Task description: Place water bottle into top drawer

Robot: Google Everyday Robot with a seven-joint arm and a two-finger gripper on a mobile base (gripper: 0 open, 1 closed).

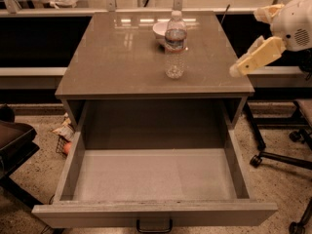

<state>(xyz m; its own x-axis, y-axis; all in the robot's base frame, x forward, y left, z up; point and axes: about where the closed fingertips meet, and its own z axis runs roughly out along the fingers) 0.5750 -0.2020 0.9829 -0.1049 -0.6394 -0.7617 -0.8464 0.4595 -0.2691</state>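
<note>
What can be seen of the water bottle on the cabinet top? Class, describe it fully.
The water bottle is small, clear ribbed plastic with a white cap and a dark label band round its upper half. It stands upright near the middle of the cabinet top, just in front of a white bowl. Nothing grips it: the gripper hangs apart, over the top's right edge.
</note>
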